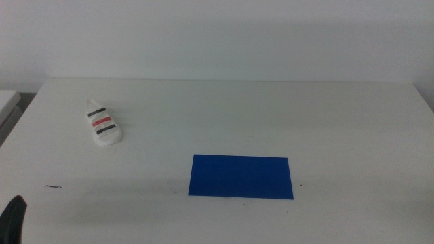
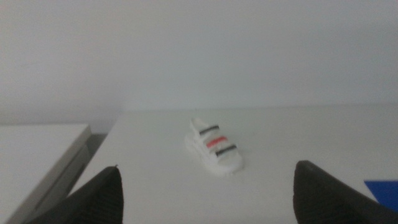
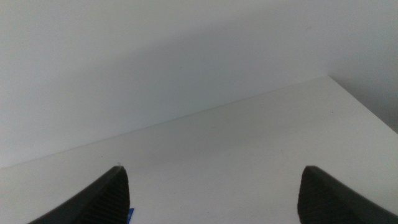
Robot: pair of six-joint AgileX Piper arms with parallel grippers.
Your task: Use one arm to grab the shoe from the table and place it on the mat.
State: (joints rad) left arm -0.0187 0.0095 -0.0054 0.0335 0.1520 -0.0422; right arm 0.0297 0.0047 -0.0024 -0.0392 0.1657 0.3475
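Observation:
The white shoe (image 1: 104, 124) with two black straps and a red one lies on the table (image 1: 224, 115) at the far left. The blue mat (image 1: 241, 177) lies flat near the front, right of centre. My left gripper (image 2: 208, 186) is open and empty, raised above the table's front left, well short of the shoe (image 2: 214, 147); only its dark tip (image 1: 12, 218) shows in the middle view. A corner of the mat (image 2: 382, 193) shows in the left wrist view. My right gripper (image 3: 208, 186) is open and empty, out of the middle view, over bare table.
A small dark mark (image 1: 53, 186) is on the table near the front left. A light shelf or second surface (image 2: 37, 149) stands beyond the table's left edge. A white wall rises behind the table.

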